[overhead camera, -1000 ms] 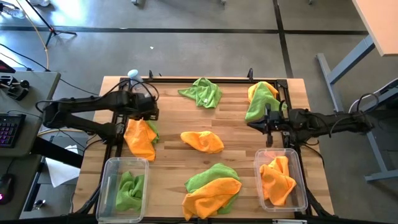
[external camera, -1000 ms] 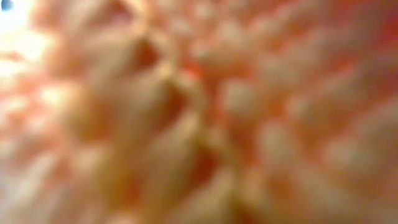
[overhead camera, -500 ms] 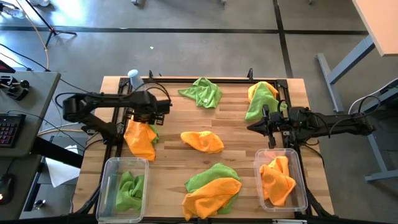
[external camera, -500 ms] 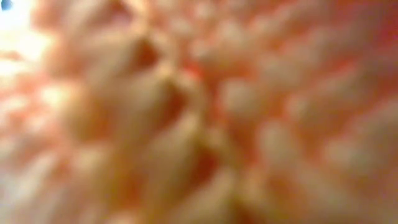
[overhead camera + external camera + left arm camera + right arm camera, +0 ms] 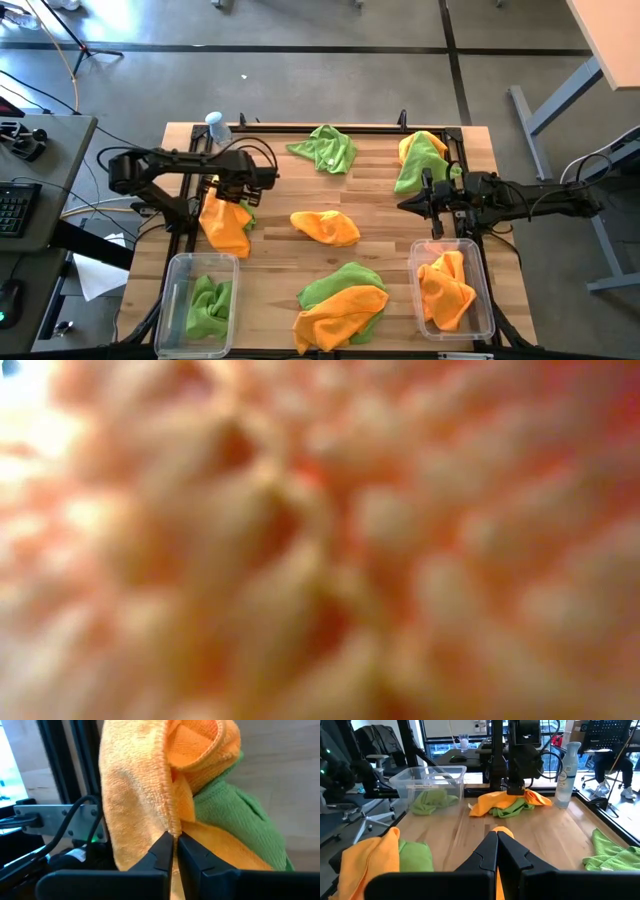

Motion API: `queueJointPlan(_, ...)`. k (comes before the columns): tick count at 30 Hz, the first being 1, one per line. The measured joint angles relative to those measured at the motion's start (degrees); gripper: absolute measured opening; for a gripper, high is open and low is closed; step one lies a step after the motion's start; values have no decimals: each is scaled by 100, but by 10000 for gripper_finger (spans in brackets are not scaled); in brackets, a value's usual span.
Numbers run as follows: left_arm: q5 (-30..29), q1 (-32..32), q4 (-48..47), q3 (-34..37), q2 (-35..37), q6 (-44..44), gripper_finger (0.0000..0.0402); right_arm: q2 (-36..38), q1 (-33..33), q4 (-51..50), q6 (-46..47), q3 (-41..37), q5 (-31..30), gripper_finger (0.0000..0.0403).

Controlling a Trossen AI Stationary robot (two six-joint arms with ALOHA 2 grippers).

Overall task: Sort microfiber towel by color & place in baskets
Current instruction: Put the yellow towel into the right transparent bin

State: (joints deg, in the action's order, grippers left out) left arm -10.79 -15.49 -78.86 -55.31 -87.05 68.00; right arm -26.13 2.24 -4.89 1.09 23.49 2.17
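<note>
left gripper [image 5: 173, 845] pinched shut on fuzzy orange-yellow microfiber towel [image 5: 225, 222] at left edge, lime green cloth [image 5: 235, 820] touching beneath; should lift straight, shedding green, toward right clear plastic basket [image 5: 485, 300]; right gripper [image 5: 496, 842] shut, empty

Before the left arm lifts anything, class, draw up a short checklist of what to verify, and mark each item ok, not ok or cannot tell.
1. Left tool shut on the orange towel: ok.
2. Only orange pinched, not the green towel under it: cannot tell.
3. Right basket holds only orange: ok.
4. Left basket holds only green: ok.
5. Right tool shut, away from the left pile: ok.
6. Low view usable: not ok, cloth covers it.
</note>
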Motion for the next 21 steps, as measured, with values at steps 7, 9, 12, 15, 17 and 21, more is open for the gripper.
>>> queueJointPlan(7, -349, 465, -571, -651, 738, 705, 1, -2, 0, -2, -9, 2, -166, 0)
queueJointPlan(9, -632, 643, -659, -998, 953, 874, 1, -2, 0, -2, -9, 2, -611, 0)
queueJointPlan(12, -1110, 929, -862, -1611, 1128, 1061, 1, -11, 0, 0, -8, 2, -1456, 0)
queueJointPlan(15, -1737, 1215, -1106, -2252, 1146, 1174, 1, -17, -2, 18, -10, 2, -1885, 0)
queueJointPlan(17, -2146, 1372, -1103, -2621, 1146, 1135, 1, -45, -2, 73, -8, 2, -1881, 0)
queueJointPlan(21, -2756, 1573, -1113, -3266, 1139, 1001, 0, -176, -2, 180, -6, 5, -1662, 0)
